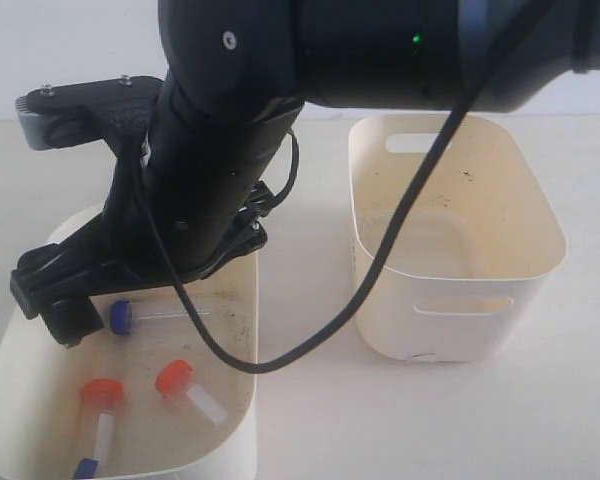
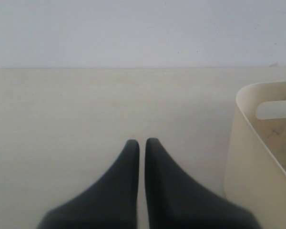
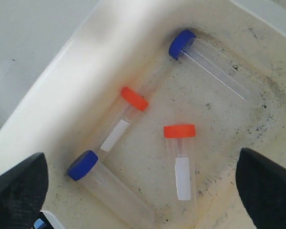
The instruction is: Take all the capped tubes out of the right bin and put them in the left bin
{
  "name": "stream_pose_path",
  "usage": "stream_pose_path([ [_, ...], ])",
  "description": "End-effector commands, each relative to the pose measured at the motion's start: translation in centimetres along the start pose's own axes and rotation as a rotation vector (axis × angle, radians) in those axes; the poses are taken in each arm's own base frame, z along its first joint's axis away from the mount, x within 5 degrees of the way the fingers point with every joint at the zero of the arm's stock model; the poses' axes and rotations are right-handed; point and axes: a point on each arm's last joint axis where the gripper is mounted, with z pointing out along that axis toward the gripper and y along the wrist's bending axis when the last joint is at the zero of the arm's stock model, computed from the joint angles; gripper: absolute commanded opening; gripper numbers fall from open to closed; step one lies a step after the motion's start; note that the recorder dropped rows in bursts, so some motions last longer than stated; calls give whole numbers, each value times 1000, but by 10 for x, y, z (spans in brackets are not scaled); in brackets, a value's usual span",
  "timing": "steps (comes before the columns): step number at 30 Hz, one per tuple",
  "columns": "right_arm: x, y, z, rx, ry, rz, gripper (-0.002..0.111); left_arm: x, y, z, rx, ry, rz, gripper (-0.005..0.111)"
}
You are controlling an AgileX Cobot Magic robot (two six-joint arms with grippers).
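Observation:
All the capped tubes lie on the dirt-speckled floor of the left bin (image 1: 242,420). In the right wrist view they are a blue-capped tube (image 3: 207,64) by the far corner, an orange-capped labelled tube (image 3: 121,121) along the wall, an orange-capped labelled tube (image 3: 181,157) mid-floor, and a second blue-capped tube (image 3: 105,188). My right gripper (image 3: 140,162) hangs open over them, empty, a finger on either side. In the exterior view its arm reaches across over the left bin. The right bin (image 1: 540,255) shows no tubes. My left gripper (image 2: 142,142) is shut on nothing, low over the bare table.
A black cable (image 1: 380,270) loops from the right arm down across the gap between the bins. A cream tub wall with a slot handle (image 2: 257,162) stands beside my left gripper; which bin it is I cannot tell. A white wall backs the table.

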Motion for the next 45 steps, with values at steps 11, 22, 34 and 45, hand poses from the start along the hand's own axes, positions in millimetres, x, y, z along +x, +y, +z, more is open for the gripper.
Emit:
stream_pose_path([
  [11, 8, -1, -9, 21, 78, -26, -1, -1, 0, 0, -3, -5, -8, 4],
  [22, 12, 9, -87, 45, -92, 13, 1, -1, 0, 0, -3, -5, -8, 4],
  [34, 147, -26, -121, 103, -154, 173, 1, -1, 0, 0, -3, -5, -8, 4],
  [45, 194, -40, -184, 149, -310, 96, 1, -1, 0, 0, -2, 1, -8, 4],
])
